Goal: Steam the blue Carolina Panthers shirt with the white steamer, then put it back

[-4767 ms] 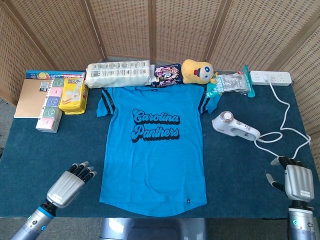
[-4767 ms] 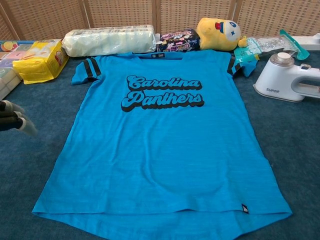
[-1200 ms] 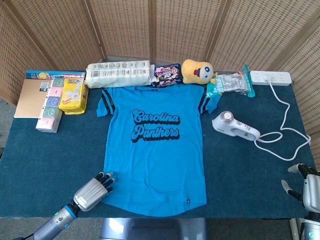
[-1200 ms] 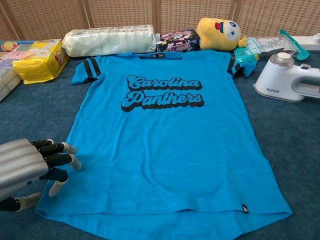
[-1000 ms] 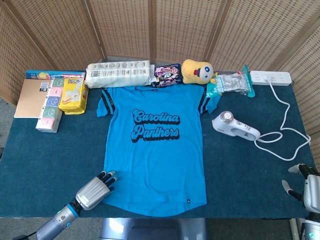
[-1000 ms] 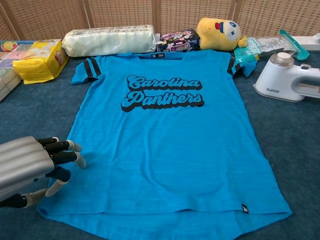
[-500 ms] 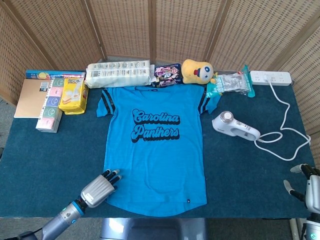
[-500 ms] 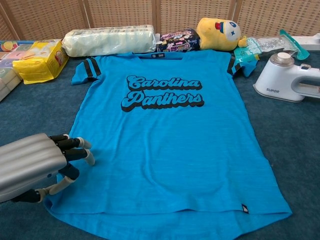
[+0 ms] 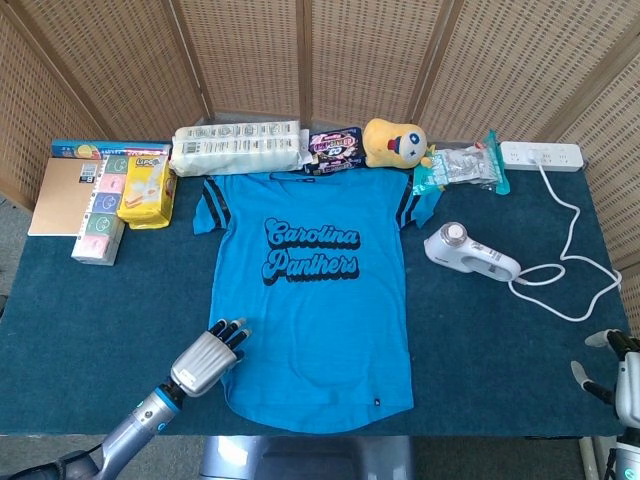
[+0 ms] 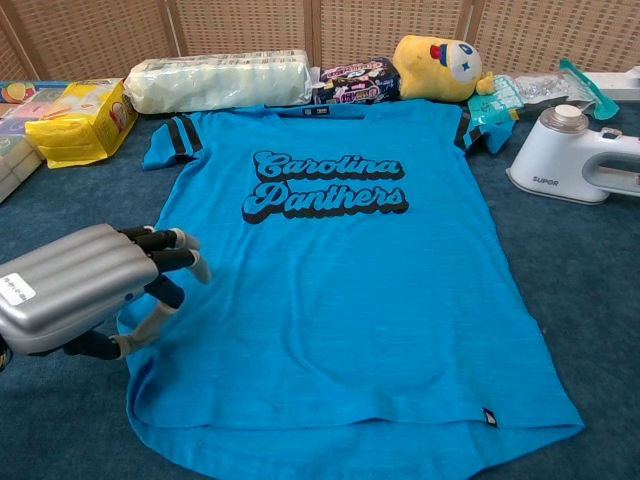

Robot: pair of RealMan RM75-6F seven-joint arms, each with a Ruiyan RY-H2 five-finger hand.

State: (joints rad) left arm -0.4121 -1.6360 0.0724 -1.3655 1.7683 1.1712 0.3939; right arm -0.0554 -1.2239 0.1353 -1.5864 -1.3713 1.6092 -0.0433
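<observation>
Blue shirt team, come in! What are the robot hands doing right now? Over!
Left robot hand partly closed, fingers on blue Carolina Panthers shirt at its lower left edge. Right robot hand empty at table's near right corner. White handheld steamer untouched, nothing blocking it.

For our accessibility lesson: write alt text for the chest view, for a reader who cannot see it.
A blue shirt lies flat on the table, the left hand at its left hem edge. A white steamer sits at right, untouched.

Left robot hand (image 10: pixel 85 285) low, palm down, fingers partly closed; right robot hand (image 9: pixel 622 375) at frame edge, fingers apart.
</observation>
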